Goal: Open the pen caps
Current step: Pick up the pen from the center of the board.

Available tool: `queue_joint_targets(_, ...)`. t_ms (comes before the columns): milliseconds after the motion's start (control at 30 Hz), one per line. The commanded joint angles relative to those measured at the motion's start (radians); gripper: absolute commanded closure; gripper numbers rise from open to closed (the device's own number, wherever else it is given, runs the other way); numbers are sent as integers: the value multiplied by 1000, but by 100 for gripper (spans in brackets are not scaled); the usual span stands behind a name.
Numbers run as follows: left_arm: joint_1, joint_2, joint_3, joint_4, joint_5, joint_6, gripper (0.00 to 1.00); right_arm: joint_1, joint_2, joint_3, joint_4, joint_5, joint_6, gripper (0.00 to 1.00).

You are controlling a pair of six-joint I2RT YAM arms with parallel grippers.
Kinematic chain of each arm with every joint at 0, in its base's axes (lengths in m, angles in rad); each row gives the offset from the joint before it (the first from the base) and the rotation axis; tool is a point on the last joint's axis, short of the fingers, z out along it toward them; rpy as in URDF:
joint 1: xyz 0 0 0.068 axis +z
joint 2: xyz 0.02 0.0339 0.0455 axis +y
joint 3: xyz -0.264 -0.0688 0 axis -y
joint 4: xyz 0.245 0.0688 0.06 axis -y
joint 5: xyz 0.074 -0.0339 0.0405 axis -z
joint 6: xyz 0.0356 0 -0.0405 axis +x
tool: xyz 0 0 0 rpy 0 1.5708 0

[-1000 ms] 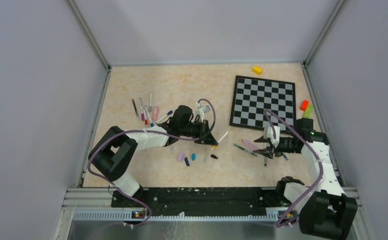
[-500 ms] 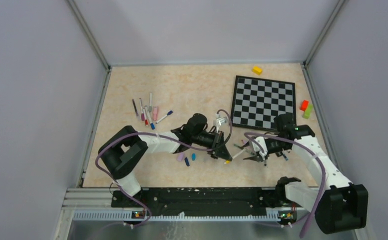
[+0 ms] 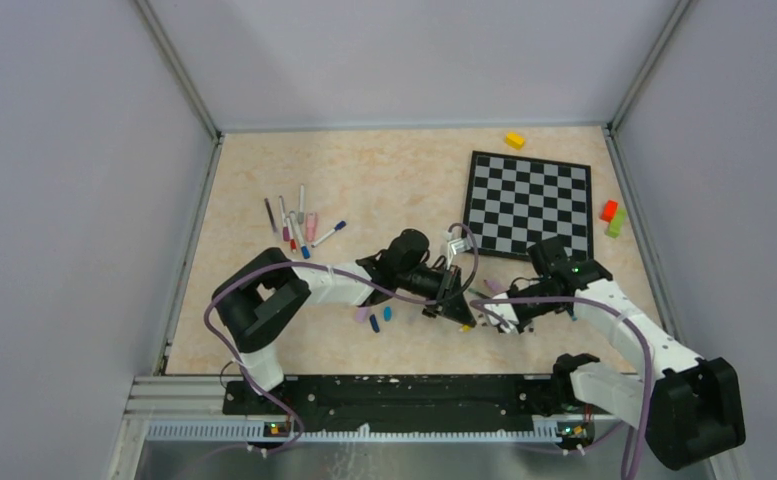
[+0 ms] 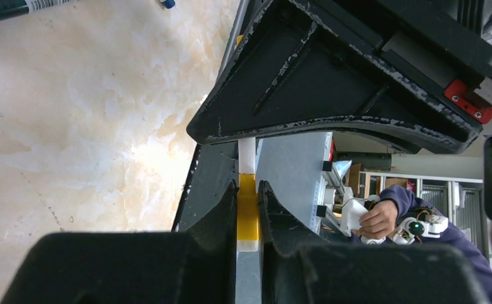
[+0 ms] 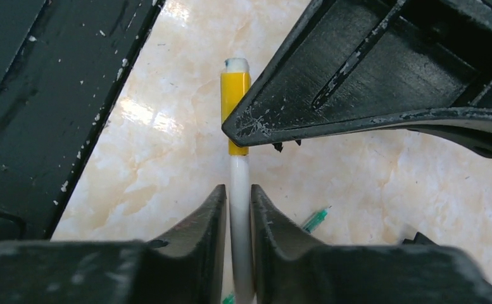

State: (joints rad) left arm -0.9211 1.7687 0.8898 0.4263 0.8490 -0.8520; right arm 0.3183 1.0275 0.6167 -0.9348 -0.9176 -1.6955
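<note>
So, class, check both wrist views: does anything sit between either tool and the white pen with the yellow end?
Nothing visible does. The left tool is shut directly on the yellow end, and the right tool is shut on the white barrel. The two tools sit almost nose to nose.

Top external: fixed, high above and behind the arm bases, looking down and forward, far off; takes in the whole table (image 3: 384,170), the chessboard (image 3: 530,205) and both arms.
Left wrist: on the left arm, very close, sighting along the left gripper (image 4: 248,190); table at left, the room beyond the table edge at right.
Right wrist: on the right arm, very close, sighting along the right gripper (image 5: 238,193) down onto the table.
Shared, 2 wrist views: 1 pen (image 5: 239,171), seen from opposite ends; each view shows the other gripper across its top.
Shared, all 3 views: the point where the grippers meet, small in the top view.
</note>
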Motion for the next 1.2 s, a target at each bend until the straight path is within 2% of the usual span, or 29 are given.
queue_joint_targets(0, -8, 5, 37, 67, 17, -21, 100, 18, -23, -11, 48, 1, 2, 87)
queue_joint_targets(33, -10, 3, 34, 74, 15, -25, 99, 18, -25, -11, 44, -3, 0, 99)
queue_joint_targets(100, -10, -8, 29, 79, 3, -30, 94, 18, -27, -9, 29, -18, -10, 100)
queue_joint_targets(200, -8, -64, 7, 83, -44, -25, 81, 18, -41, 2, -2, -47, -5, 100)
queue_joint_targets(400, 2, -256, -69, -28, -255, 53, 37, 17, -71, 17, -2, -71, 159, 100)
queue_joint_targets(500, 3, -360, -148, 25, -353, 60, 22, 8, -83, 25, 41, -99, 313, 100)
queue_joint_targets(600, 4, -446, -261, 147, -452, 28, 2, -10, -91, 34, 125, -147, 501, 100)
queue_joint_targets(767, 4, -488, -457, 514, -538, -137, 1, -28, -102, 29, 255, -160, 730, 100)
queue_joint_targets(867, 2, -448, -461, 558, -515, -198, 2, -28, -100, 23, 315, -157, 819, 100)
queue_joint_targets(967, -5, -403, -440, 586, -504, -222, 16, -27, -95, 11, 343, -168, 841, 100)
queue_joint_targets(1167, -21, -347, -408, 577, -537, -259, 34, -12, -88, -12, 388, -134, 862, 100)
